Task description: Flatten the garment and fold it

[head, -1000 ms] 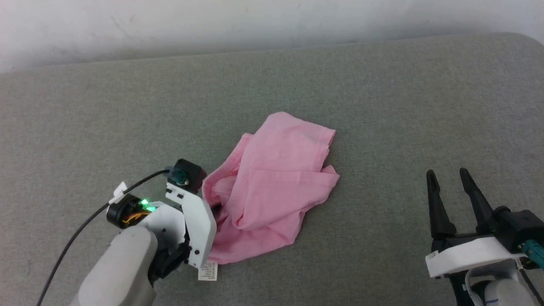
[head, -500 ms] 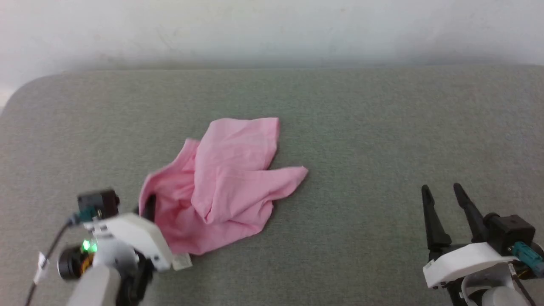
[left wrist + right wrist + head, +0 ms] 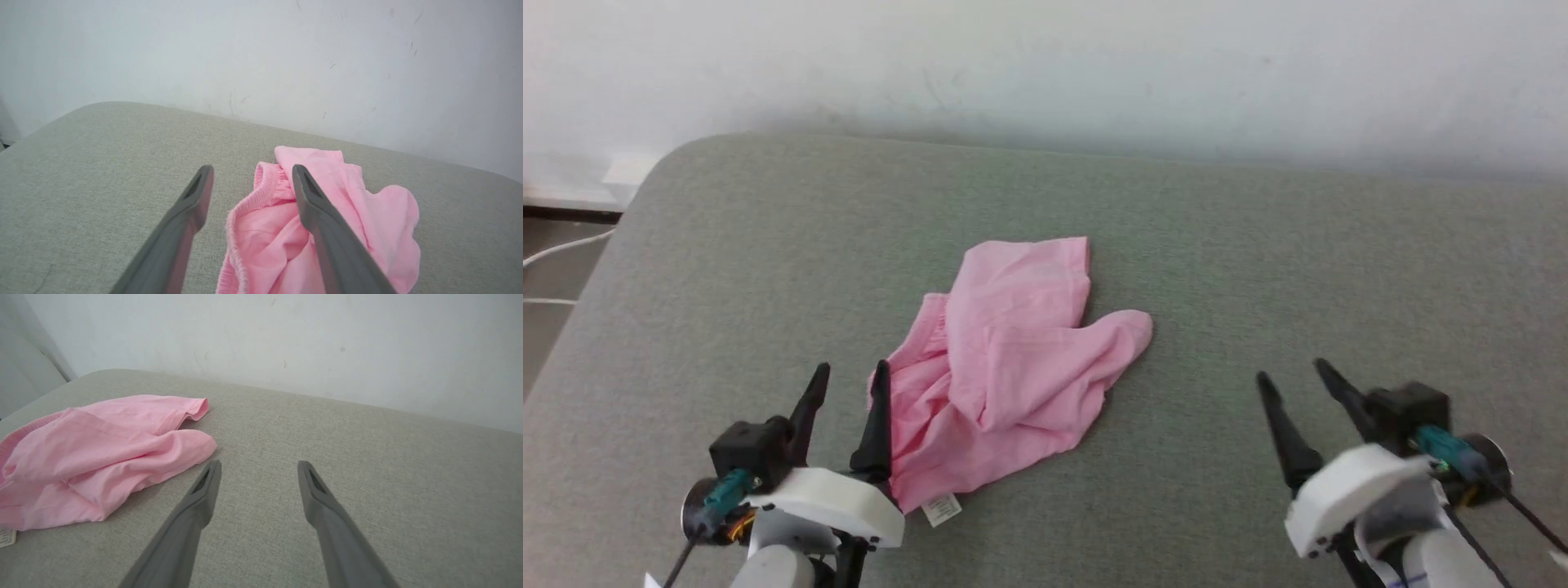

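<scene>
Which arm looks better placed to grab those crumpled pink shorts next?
Likely right. The left gripper has let go of the gathered waistband of the shorts and lifted. The right gripper is moving over bare cushion towards them.

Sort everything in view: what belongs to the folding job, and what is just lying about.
Job: pink shorts, crumpled on the grey pad; left gripper and right gripper, both open.
Lying about: white cable off the pad's left edge; pale wall.
</scene>
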You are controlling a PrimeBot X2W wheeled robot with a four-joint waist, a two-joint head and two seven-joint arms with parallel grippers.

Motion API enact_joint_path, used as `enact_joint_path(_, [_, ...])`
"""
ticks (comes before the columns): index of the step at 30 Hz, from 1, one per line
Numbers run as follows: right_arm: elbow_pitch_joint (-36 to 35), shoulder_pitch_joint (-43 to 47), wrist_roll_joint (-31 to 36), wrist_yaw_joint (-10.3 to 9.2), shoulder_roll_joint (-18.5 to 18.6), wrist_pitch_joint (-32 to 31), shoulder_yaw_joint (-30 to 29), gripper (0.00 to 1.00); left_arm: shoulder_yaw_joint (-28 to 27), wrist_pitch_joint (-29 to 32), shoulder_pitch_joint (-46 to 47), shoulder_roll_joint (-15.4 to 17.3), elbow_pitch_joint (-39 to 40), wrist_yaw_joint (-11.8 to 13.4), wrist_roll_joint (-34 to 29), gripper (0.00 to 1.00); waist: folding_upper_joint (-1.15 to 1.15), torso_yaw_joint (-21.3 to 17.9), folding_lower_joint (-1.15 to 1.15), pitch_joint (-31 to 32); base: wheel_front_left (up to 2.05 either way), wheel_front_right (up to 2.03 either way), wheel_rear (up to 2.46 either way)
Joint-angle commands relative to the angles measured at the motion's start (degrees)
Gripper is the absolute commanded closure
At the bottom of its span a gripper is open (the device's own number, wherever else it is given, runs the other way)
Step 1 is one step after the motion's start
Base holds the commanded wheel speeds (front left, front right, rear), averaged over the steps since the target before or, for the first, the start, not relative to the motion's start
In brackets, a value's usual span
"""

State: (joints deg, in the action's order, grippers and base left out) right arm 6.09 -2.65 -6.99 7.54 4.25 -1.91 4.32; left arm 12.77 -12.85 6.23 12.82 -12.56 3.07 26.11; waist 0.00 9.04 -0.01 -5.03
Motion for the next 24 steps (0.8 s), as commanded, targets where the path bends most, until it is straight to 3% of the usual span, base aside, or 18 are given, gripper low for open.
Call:
enact_joint_path(1, [-0.27,-1.23,-0.36,-0.05,0.58,-0.74,0.57,0.00,0.06,-0.62,0.36,0.12,0.39,-0.02,-0.98,0.00,0.00,1.89,0.01,0.31,0.00,0.00,0.00])
enact_joint_path(4, [0.11,-4.89,-2.96,-0.05,2.95,-7.20,4.07,0.00,0.29,-2.04,0.30,0.18,3.69,0.44,-6.64,0.00,0.00,4.15,0.01,-0.19,0.00,0.00,0.00])
enact_joint_path(8, [2.52,-10.93,-6.07,-0.05,6.00,-17.59,7.53,0.00,-0.79,-2.12,-1.42,-2.16,11.16,0.26,-13.41,0.00,0.00,7.50,0.01,-1.42,0.00,0.00,0.00])
enact_joint_path(14, [9.49,-20.20,-8.13,-0.05,8.05,-29.78,10.23,0.00,-1.08,-2.14,-3.89,-6.35,12.74,-2.37,-16.76,0.00,0.00,12.13,0.01,-3.48,0.00,0.00,0.00])
enact_joint_path(18, [14.74,-24.27,-7.16,-0.05,9.30,-34.30,11.04,0.00,-0.94,-2.14,-3.43,-8.22,11.85,-4.08,-17.38,0.00,0.00,15.38,0.01,-4.82,0.00,0.00,0.00])
enact_joint_path(24, [21.42,-27.49,-5.17,-0.05,10.57,-35.81,12.75,0.00,-1.38,-2.14,-2.83,-9.46,10.78,-5.27,-17.64,0.00,0.00,18.65,0.01,-6.27,0.00,0.00,0.00])
